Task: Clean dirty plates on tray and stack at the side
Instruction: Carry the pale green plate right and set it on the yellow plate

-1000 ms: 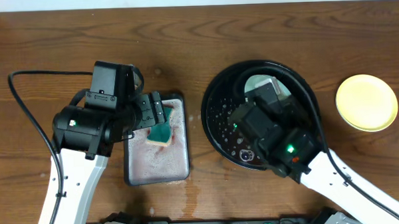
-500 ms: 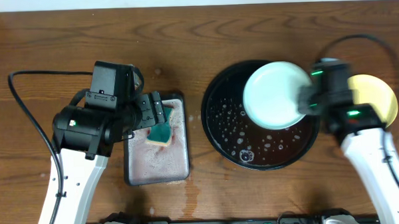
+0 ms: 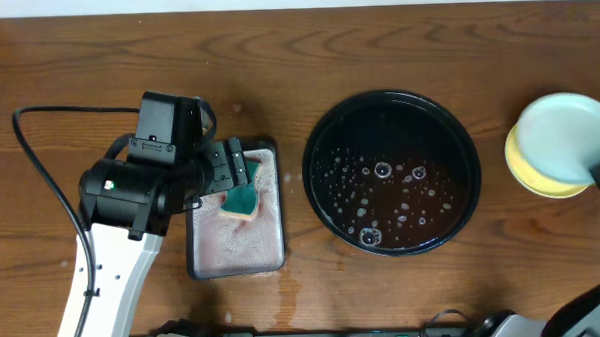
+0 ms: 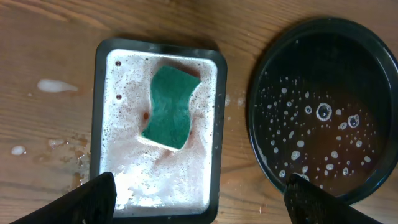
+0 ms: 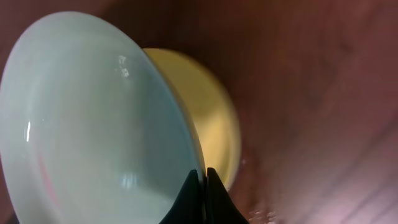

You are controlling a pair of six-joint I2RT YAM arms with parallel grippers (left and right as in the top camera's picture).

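Note:
The black tray [image 3: 324, 128] holds only water and bubbles; it also shows in the left wrist view [image 4: 261, 87]. A yellow plate [image 3: 525, 171] lies on the bare wood at the far right. My right gripper [image 5: 203, 186] is shut on the rim of a mint-blue plate [image 3: 569, 137] and holds it just over the yellow plate [image 5: 217, 118]. My left gripper [image 4: 199, 205] is open and empty above the small grey sponge tray [image 4: 99, 124]. The third plate is out of view.
A green sponge [image 3: 243, 198] lies in foamy water in the small grey tray [image 3: 198, 267] left of the black tray. Water spots mark the wood around it. A black cable [image 3: 39, 158] loops at the far left.
My right gripper lifted the mint-blue plate out of the black tray and carried it right, over the yellow plate. The left arm has not moved.

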